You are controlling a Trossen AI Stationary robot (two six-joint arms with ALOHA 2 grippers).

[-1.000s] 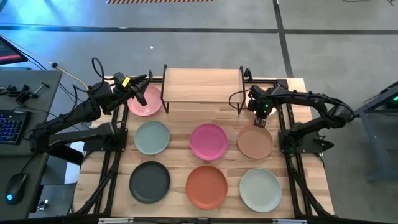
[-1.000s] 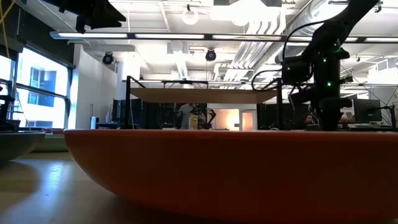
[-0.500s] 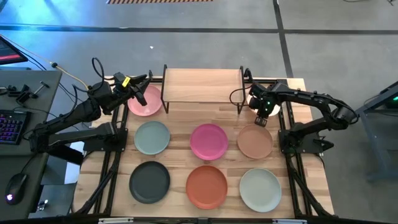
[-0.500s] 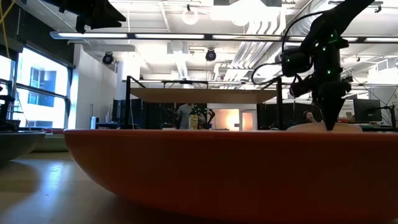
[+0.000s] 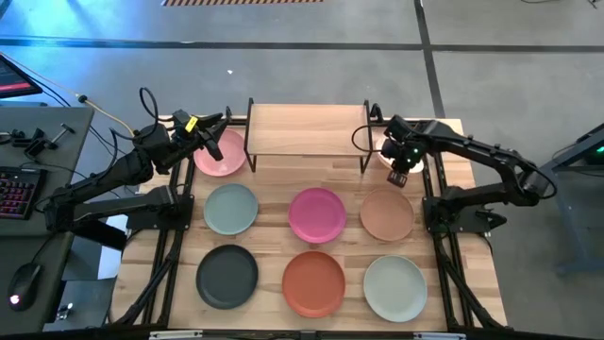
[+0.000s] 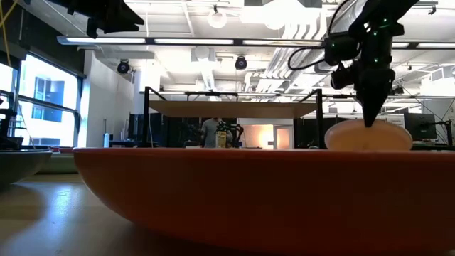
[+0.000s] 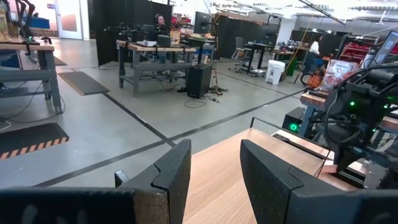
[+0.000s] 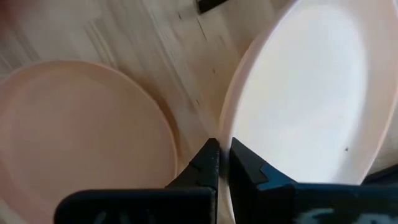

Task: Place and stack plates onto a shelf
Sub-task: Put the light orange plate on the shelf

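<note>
Right gripper (image 8: 219,163) pinches cream plate (image 8: 305,93) rim; left gripper (image 7: 214,171) open, empty.

So the right gripper (image 6: 370,122) has come up off the table with the cream plate (image 6: 368,135) pinched by its rim, and the plate now shows above the terracotta plate (image 6: 263,195) up front. From overhead that arm has barely moved.

Overhead downward, table-level outward, two wrist close-ups — shelf (image 5: 307,130) shared
</note>
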